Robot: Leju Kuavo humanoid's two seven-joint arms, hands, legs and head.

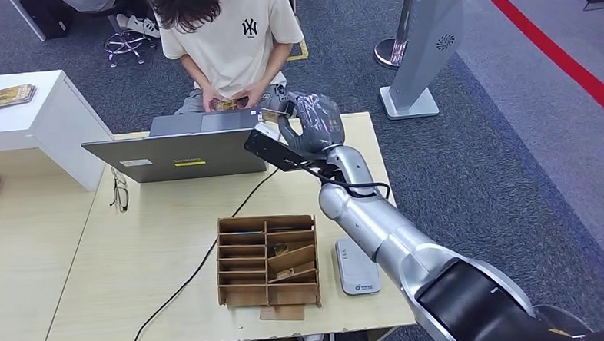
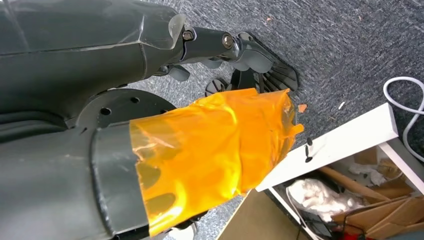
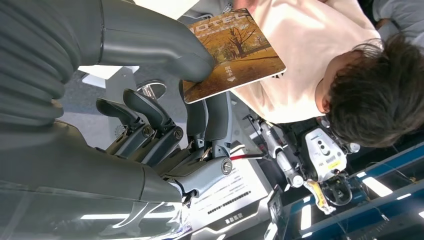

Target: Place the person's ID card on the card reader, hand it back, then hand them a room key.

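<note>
Fingers first: the right hand [image 1: 312,128] has its thumb [image 3: 155,50] pressed on top of a room key card [image 3: 232,52] with darker fingers [image 3: 212,117] underneath, so it's pinching that card. The card has an autumn-tree print and "HOTEL" lettering. That arm is stretched out across the far edge of the table [image 1: 135,285], holding the card up toward the person [image 1: 228,43] sitting behind the laptop [image 1: 179,149].

The person has both hands together in their lap around something small, can't really make out what it is.

The left hand [image 2: 235,47] hangs down over grey carpet with its fingers open and nothing in them, as far as I can see. Orange tape [image 2: 210,150] is wrapped around the thumb.

On the table there's a cardboard organizer [image 1: 268,260] with compartments, and the white card reader [image 1: 357,268] sits just beside it on the right. A pair of glasses [image 1: 120,190] lies by the laptop's left corner.
</note>
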